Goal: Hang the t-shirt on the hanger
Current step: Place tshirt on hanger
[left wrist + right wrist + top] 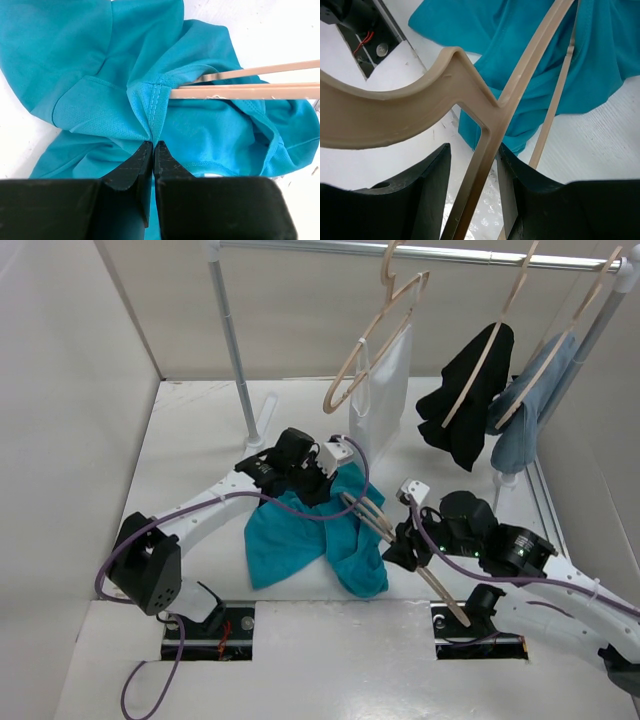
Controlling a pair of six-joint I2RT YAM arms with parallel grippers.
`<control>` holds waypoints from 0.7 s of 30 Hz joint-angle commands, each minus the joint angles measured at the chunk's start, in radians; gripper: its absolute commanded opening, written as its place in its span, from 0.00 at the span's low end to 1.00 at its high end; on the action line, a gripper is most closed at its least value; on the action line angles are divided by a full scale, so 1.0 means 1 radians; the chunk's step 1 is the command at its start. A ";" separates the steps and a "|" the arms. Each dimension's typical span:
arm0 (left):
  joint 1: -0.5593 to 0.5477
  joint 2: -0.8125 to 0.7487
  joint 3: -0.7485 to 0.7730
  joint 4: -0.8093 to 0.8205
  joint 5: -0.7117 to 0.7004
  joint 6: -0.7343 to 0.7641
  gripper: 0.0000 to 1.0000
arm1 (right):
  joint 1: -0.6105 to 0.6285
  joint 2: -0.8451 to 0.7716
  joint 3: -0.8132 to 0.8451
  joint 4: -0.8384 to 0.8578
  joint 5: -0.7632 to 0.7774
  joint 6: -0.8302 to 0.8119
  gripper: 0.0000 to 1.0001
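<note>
**Teal t-shirt pinched, hanger run into its cloth**

Crumpled in soft folds on the white table, between the two arms. Thin, plain, matte knit, with a double-stitched hem bunched into a ridge. Pinched at that ridge by the tightly closed fingers of the left gripper. Entered by two thin bars of beige plastic, clamped near the hook between the fingers of the right gripper.

The teal t-shirt lies crumpled on the table, bunched in loose folds, with one stitched hem drawn up into a ridge. The beige plastic hanger slants across its right side. Its thin bars run side by side and slip in under that hem, while the hook end sticks out clear of the cloth.
</note>
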 commanded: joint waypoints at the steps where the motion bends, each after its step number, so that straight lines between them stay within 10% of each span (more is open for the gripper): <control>1: 0.005 -0.044 0.035 -0.018 0.005 0.004 0.00 | -0.001 0.001 0.051 0.031 0.073 0.021 0.00; 21: -0.027 -0.251 0.010 0.012 0.382 -0.097 0.00 | -0.001 0.223 -0.027 0.557 0.046 -0.118 0.00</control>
